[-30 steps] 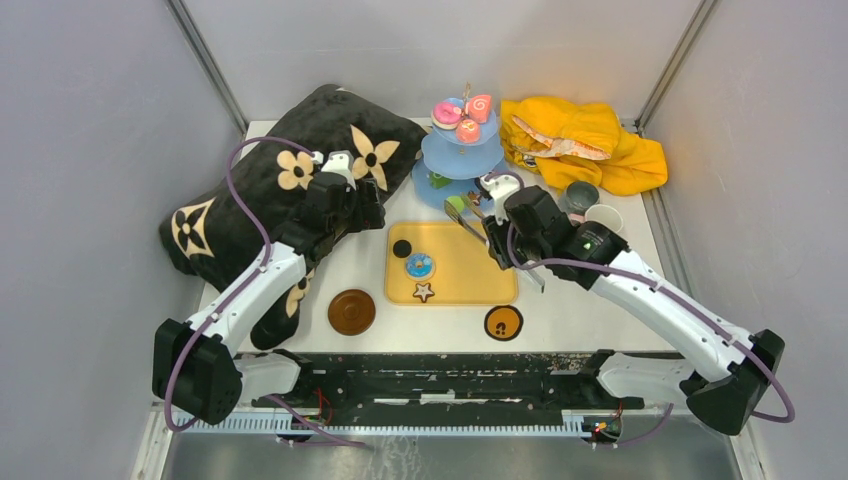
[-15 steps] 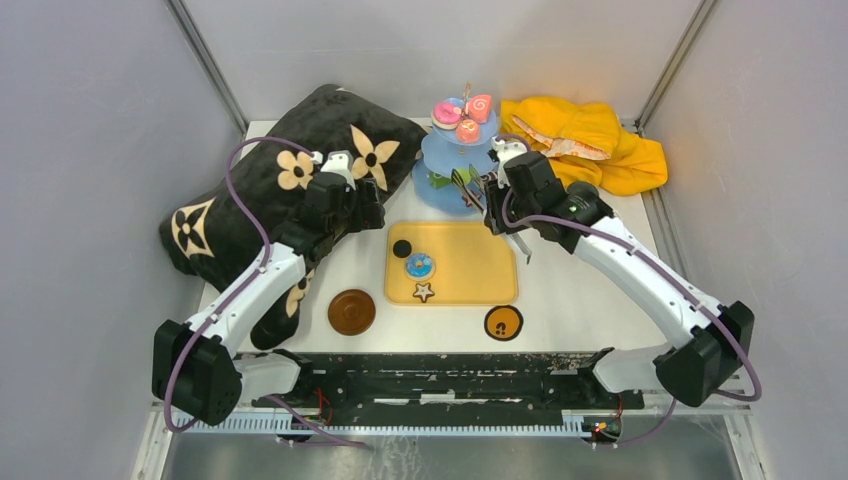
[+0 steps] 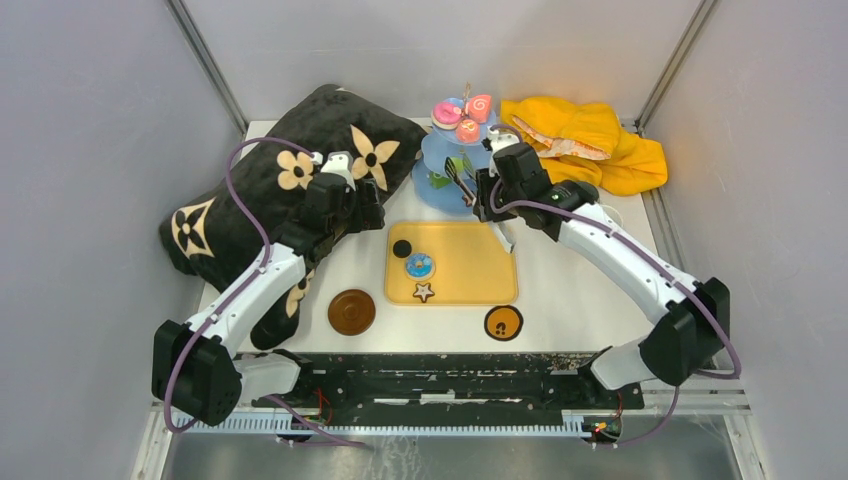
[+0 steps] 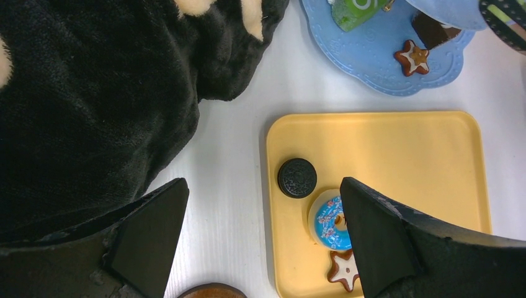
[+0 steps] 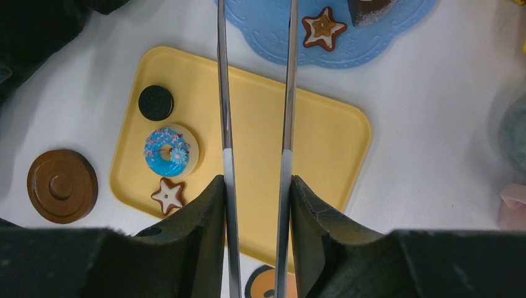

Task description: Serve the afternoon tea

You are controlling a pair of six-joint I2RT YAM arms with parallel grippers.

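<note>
The light-blue three-tier stand [image 3: 437,195] stands at the back centre, with pink swirl rolls [image 3: 478,105] on its top tier. A star biscuit [image 5: 322,28] lies on its bottom tier. My right gripper [image 3: 486,196] is shut on the metal tongs [image 5: 224,93]. The tong tips reach over the middle tier with a green sweet [image 3: 460,164] between them. The yellow tray [image 3: 470,278] holds a black biscuit [image 3: 402,248], a blue doughnut [image 3: 420,265] and a star biscuit [image 3: 424,292]. My left gripper [image 3: 372,212] is open and empty, left of the tray. The grey mug [image 5: 515,127] and pink cup [image 5: 513,198] show at the right wrist view's edge.
A brown coaster [image 3: 352,311] and an orange-and-black coaster [image 3: 503,323] lie near the front edge. A black cushion with beige flowers [image 3: 270,190] fills the back left. A yellow cloth [image 3: 590,140] lies at the back right. Grey walls close in both sides.
My right arm has carried the tongs and green sweet from over the tray's far edge back to the stand's middle tier. The left arm has not moved.
</note>
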